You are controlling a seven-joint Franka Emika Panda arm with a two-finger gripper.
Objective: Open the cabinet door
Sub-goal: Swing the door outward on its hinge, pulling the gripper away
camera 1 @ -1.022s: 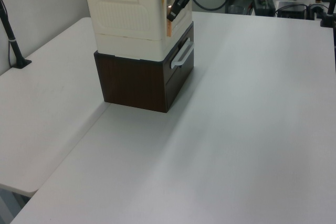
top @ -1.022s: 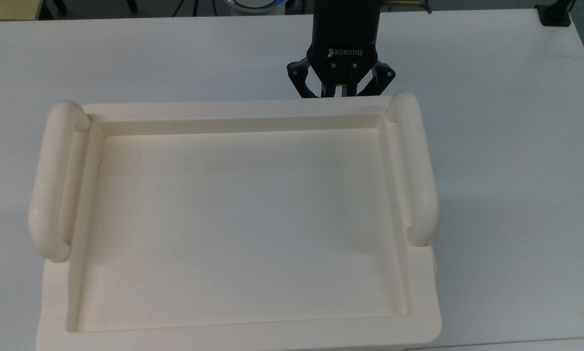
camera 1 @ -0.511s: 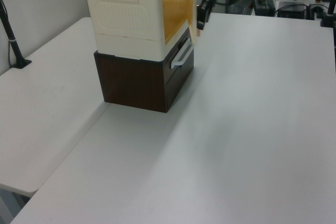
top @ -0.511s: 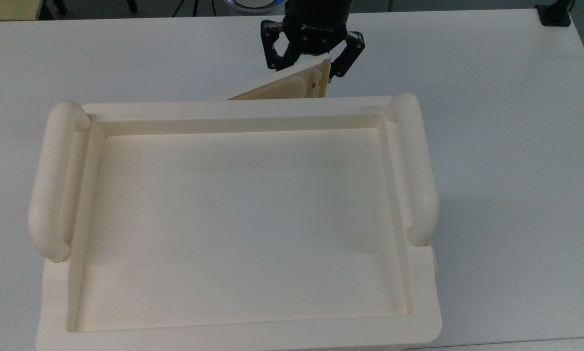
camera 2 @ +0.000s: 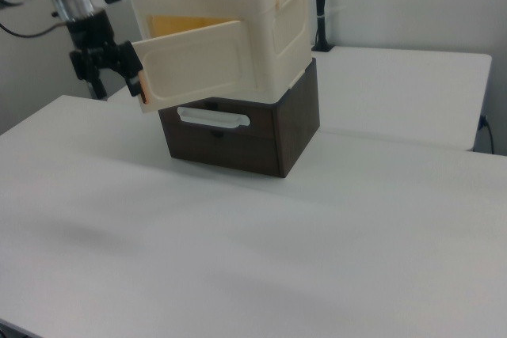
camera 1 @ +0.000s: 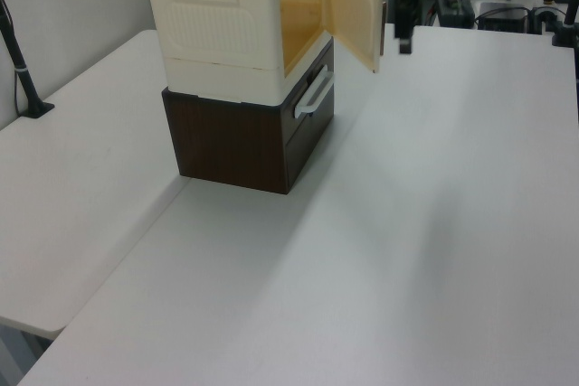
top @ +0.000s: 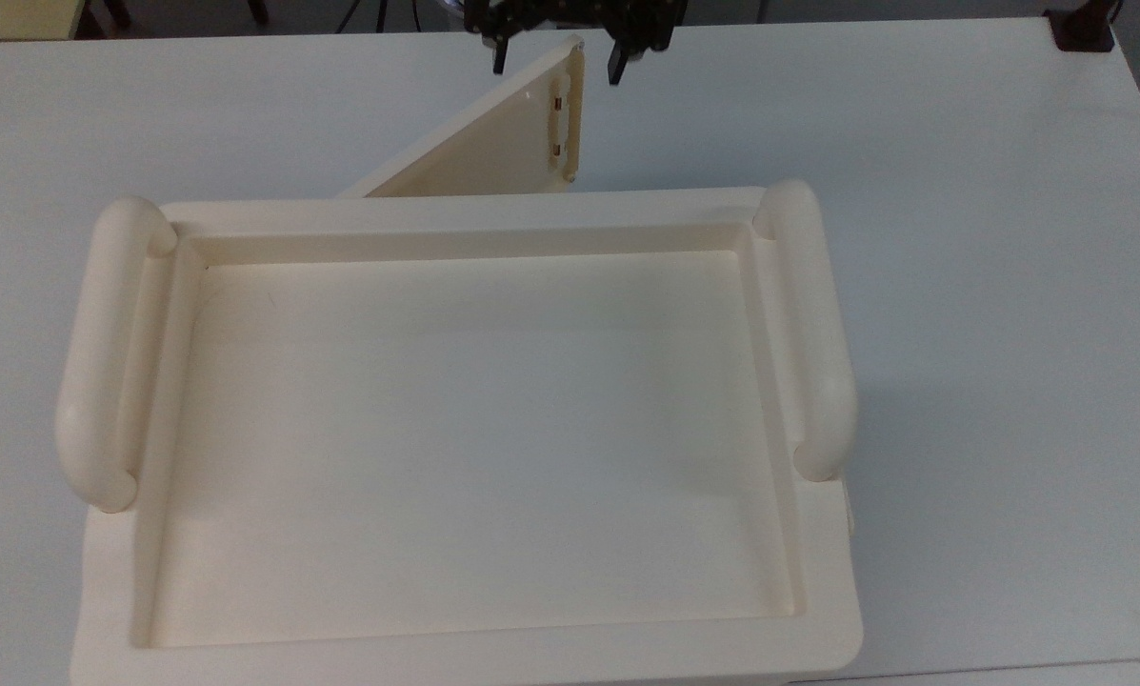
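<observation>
Cabinet door swung partly open, gripper released just off its free edge

The cabinet door (top: pixel 493 143) stands ajar, hinged at the top view's left, its free edge angled out over the far side of the white table (top: pixel 960 286) and carrying a small fitting (top: pixel 560 119) with screws. The gripper (top: pixel 552 52) hangs at that edge with its fingers spread and nothing held between them. In the left view the cream cabinet (camera 1: pixel 226 24) sits on a dark brown drawer unit (camera 1: pixel 235 146). A likely risk: with nothing holding it, the door may swing back, or a finger may clip the edge on retreat and nudge the stacked cabinet.
</observation>
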